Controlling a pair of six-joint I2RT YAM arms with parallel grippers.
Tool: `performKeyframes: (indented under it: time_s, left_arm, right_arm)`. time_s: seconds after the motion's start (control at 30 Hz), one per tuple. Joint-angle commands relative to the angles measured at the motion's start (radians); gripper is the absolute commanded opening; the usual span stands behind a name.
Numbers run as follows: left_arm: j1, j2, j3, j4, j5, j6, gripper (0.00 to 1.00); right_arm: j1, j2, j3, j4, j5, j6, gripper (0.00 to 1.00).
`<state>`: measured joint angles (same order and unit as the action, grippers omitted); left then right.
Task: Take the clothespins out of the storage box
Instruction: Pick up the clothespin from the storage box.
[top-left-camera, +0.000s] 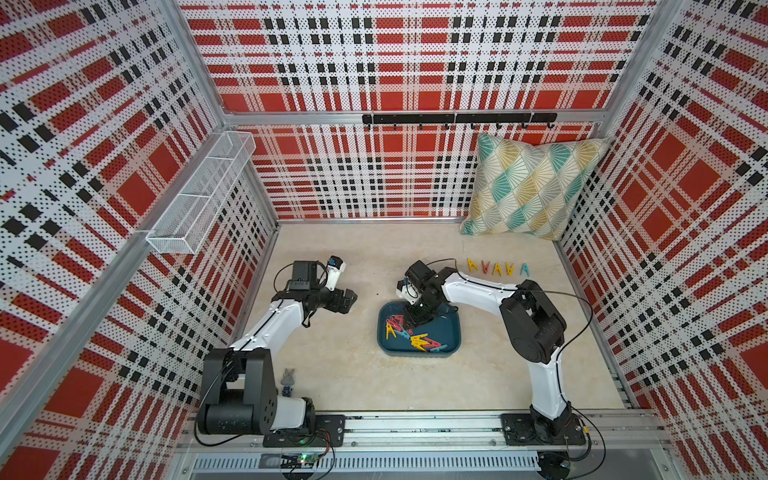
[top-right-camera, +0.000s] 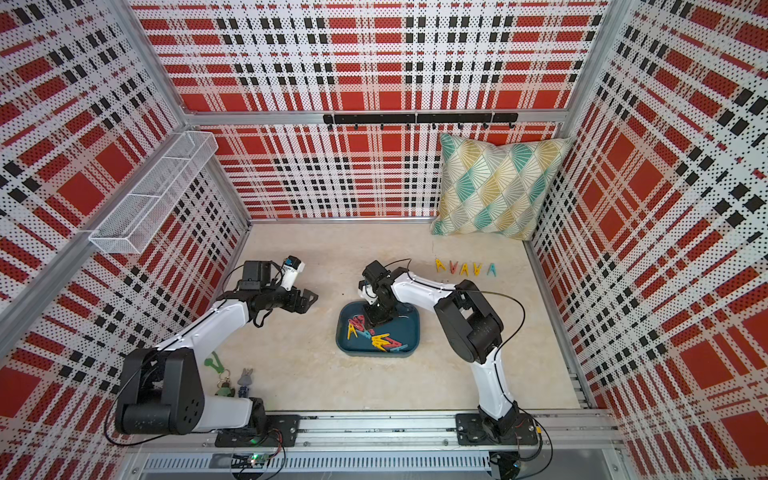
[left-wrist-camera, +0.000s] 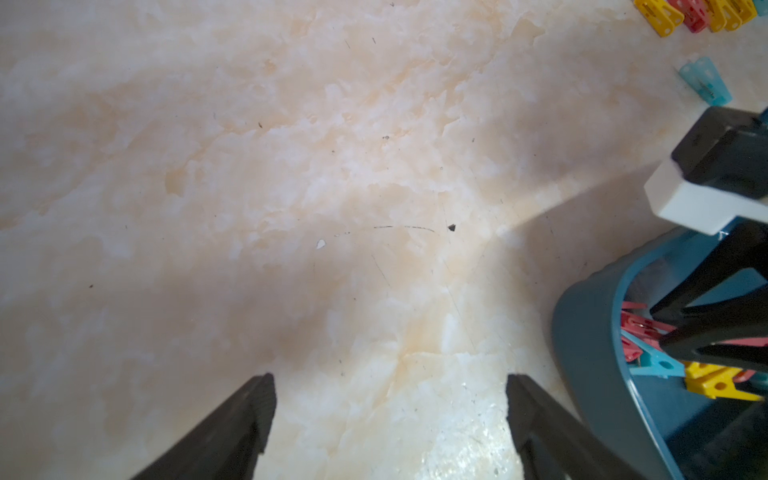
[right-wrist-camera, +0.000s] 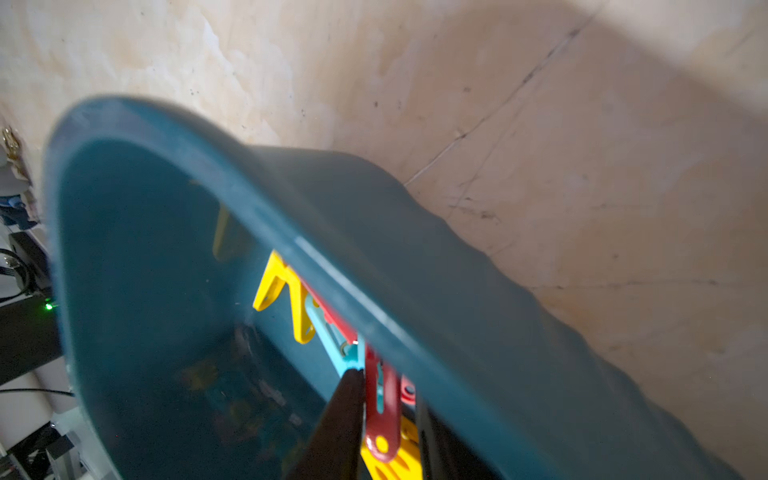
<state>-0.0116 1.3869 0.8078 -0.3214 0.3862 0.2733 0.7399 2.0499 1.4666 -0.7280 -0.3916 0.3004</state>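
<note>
Five clothespins (top-left-camera: 497, 269) already lie in a row on the table (top-left-camera: 353, 374), well apart from my right jaws and clear of the storage box (top-left-camera: 446, 330). I judge roughly eight remain, heaped beneath and just beside my right jaws. They are small A-shaped plastic pegs in yellow, red and light blue, lying across one another. My right jaws are down in the box, narrowed either side of a red clothespin (right-wrist-camera: 382, 432); whether they pinch it I cannot tell. My left jaws stand wide and empty over bare table, near the box.
</note>
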Motion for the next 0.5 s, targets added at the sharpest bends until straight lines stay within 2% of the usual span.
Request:
performKeyframes:
  time_s: [0.0, 0.47]
  left_arm:
    - [0.011, -0.017, -0.006, 0.013, 0.014, 0.002, 0.92]
    - [0.013, -0.017, -0.006, 0.013, 0.017, 0.003, 0.92]
  right_arm:
    - [0.006, 0.007, -0.011, 0.013, -0.003, 0.006, 0.23]
    - [0.007, -0.078, -0.036, 0.009, 0.001, 0.022, 0.12]
